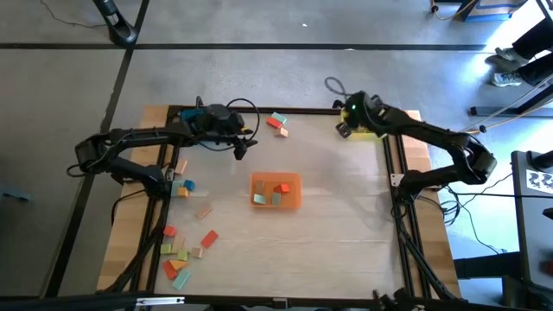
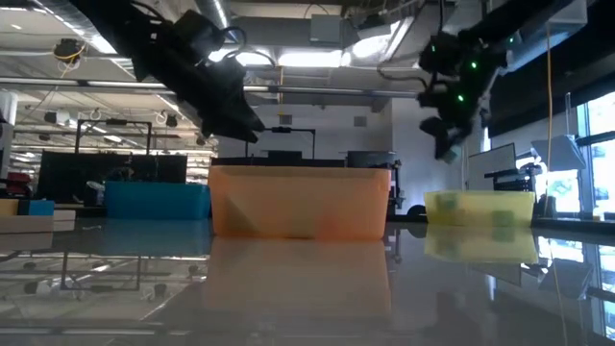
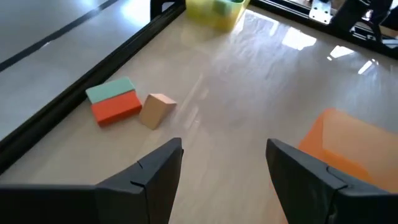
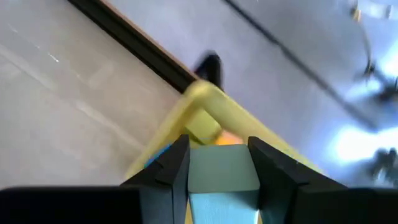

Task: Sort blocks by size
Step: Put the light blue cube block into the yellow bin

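Observation:
Three blocks lie together at the table's far middle: a green one [image 3: 112,90], a red one [image 3: 115,109] and a tan one [image 3: 157,109]. My left gripper [image 3: 224,149] hovers open a little short of them, with nothing between its fingers, above the table [image 1: 242,149]. My right gripper [image 4: 217,146] is at the far right [image 1: 344,130], shut on a light blue-green block [image 4: 221,180] over a corner of the yellow tray [image 4: 205,99]. More blocks lie at the table's left [image 1: 181,186] and near left [image 1: 186,252]. My right gripper pinches the light blue-green block by two opposite sides [image 4: 194,177] between its two fingers [image 4: 171,168]. The fingers slant downward. The block is lifted clear, above the yellow tray's corner.
An orange tray [image 1: 294,200] with several blocks in it stands at the table's middle. In the low view a blue tray [image 2: 159,200] stands at the far left. A black frame rail [image 3: 74,93] runs along the far edge behind the three blocks.

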Available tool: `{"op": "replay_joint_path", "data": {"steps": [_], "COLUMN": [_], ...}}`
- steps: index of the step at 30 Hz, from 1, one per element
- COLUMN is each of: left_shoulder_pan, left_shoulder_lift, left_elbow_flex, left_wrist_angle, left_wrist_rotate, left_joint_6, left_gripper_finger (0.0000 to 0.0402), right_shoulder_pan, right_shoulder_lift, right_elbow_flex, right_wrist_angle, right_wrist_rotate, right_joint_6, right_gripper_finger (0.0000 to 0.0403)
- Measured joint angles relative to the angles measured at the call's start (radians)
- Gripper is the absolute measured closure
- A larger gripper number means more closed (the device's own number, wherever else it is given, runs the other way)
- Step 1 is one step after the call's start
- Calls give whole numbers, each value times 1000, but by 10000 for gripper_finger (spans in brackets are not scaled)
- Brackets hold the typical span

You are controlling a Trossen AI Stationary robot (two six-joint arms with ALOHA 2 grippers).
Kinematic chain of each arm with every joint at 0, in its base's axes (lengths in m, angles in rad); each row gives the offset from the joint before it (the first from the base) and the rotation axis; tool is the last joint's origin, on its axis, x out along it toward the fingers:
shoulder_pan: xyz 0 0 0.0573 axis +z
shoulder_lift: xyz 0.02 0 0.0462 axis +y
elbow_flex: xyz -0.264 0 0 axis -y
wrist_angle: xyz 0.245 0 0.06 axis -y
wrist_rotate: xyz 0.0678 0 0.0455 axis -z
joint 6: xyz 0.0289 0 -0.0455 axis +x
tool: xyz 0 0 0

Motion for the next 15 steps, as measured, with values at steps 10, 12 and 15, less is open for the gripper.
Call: {"op": "replay_joint_path", "data": {"steps": [10,12,15], "left_shoulder_pan": [-29,-30,-31], "left_shoulder_lift": [0,0,0], "left_elbow_flex": [0,0,0], "left_wrist_angle": [8,8,9], "left_wrist_rotate": [1,1,1], "left_joint_6": [35,41,44], "left_gripper_finger": [180,180,180], "right_shoulder_pan": [-191,-212,-223], "right_shoulder_lift": [16,16,17], "right_elbow_flex": [-30,-52,-73], "right_wrist_angle": [-124,-115,-70], "right_wrist_rotate": [-103,-104,-84], "right_joint_6": [137,138,134], "right_gripper_finger": [268,268,263]}}
